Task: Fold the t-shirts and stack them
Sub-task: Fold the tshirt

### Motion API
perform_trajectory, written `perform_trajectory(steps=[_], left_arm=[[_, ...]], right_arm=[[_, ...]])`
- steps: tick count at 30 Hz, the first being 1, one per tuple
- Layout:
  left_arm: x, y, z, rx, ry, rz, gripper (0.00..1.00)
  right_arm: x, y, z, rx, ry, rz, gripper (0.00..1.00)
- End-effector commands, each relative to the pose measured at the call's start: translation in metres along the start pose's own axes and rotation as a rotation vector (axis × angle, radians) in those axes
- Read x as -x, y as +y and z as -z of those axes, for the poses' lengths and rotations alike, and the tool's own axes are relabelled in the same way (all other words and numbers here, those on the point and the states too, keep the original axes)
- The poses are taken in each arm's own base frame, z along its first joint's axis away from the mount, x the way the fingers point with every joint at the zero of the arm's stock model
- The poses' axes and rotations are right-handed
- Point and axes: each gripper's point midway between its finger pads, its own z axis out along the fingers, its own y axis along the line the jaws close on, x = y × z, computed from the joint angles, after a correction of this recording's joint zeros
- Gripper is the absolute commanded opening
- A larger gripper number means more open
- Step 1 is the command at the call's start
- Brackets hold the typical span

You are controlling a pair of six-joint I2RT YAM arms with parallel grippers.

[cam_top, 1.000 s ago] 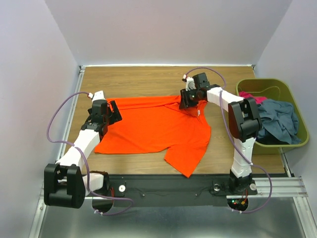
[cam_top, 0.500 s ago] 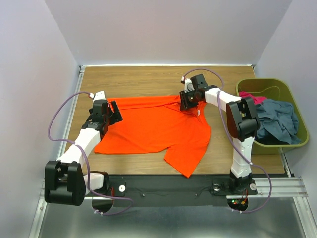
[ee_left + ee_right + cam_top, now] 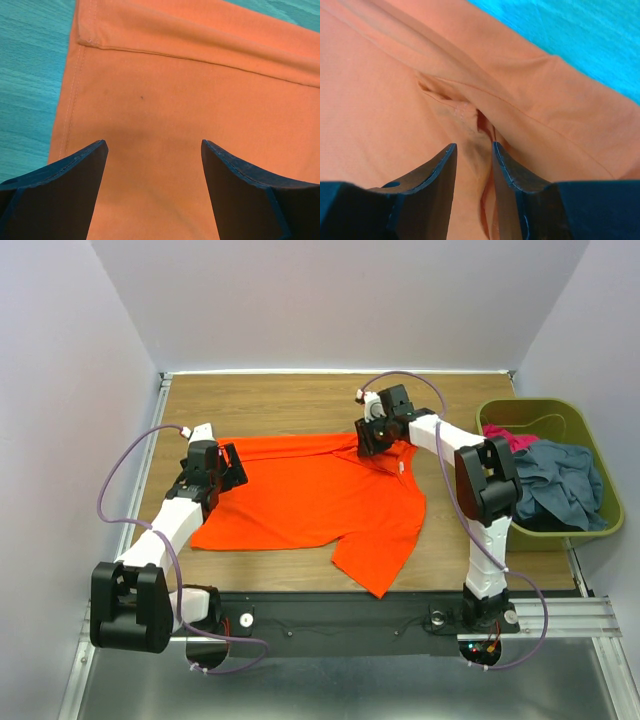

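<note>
My left gripper (image 3: 154,150) stands wide open above the orange t-shirt (image 3: 310,495), holding nothing; my right gripper (image 3: 472,150), narrowly parted, is just over a fold.

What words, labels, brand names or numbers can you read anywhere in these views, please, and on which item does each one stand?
No text can be read in any view.
orange t-shirt: a small white neck label shows near its collar in the top view, too small to read.
green tub: no lettering shows.
Wrist views: only plain orange cloth and the dark fingers, no print.
</note>
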Motion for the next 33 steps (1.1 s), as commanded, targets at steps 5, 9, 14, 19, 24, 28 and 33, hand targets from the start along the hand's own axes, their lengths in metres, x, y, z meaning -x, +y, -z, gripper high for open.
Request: perform_trajectory(steps=[5, 9, 14, 19, 24, 28, 33], left_arm=[[0.026, -0.009, 0.003, -0.028, -0.066, -0.004, 0.87], [0.027, -0.009, 0.003, -0.028, -0.069, -0.004, 0.87], [0.027, -0.009, 0.003, -0.029, -0.069, -0.005, 0.87], [0.027, -0.009, 0.003, -0.029, -0.069, -0.007, 0.87], [0.026, -0.009, 0.003, -0.029, -0.067, -0.007, 0.87], [0.027, -0.010, 0.003, -0.031, -0.067, -0.009, 0.87], [0.026, -0.010, 0.003, -0.032, -0.065, -0.008, 0.87]], right_arm=[[0.035, 0.002, -0.003, 0.003, -0.084, 0.067, 0.40], [0.033, -0.001, -0.010, -0.001, -0.077, 0.069, 0.40], [0.029, -0.001, -0.017, 0.017, -0.065, 0.067, 0.40], [0.025, -0.001, -0.022, 0.025, -0.054, 0.065, 0.40], [0.029, 0.000, -0.016, 0.023, -0.065, 0.074, 0.24], [0.033, 0.003, -0.009, 0.024, -0.078, 0.083, 0.10], [0.038, 0.010, 0.002, 0.027, -0.094, 0.091, 0.01]])
